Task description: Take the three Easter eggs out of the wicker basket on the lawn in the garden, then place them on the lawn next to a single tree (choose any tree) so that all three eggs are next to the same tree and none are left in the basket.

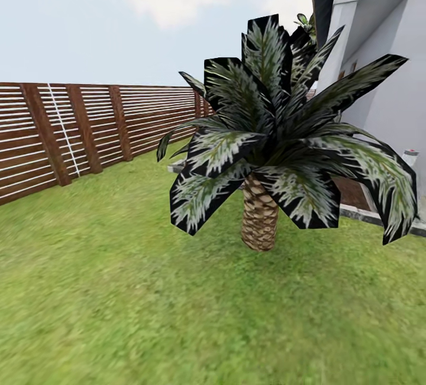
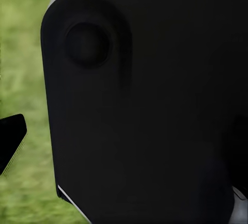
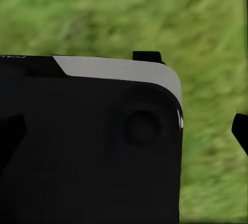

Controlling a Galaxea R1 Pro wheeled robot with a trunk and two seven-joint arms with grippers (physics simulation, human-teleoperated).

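The lawn (image 1: 118, 290) of the garden spreads out in front of me as mottled green grass. The Easter eggs and the wicker basket are out of view. In the left wrist view one dark fingertip (image 2: 11, 137) of my left gripper (image 2: 124, 141) stands far out at the picture's edge over grass, with a black rounded panel of my own body (image 2: 155, 105) beyond it. My right gripper (image 3: 124, 133) is open, with its fingertips (image 3: 241, 131) wide apart and nothing between them but another black panel (image 3: 88, 146) and grass.
A short palm (image 1: 259, 219) with a scaly brown trunk and wide dark fronds stands ahead, slightly right. A brown slatted fence (image 1: 89, 130) runs along the left. A pale house wall (image 1: 384, 77) and a paved edge (image 1: 367, 214) lie behind the palm on the right.
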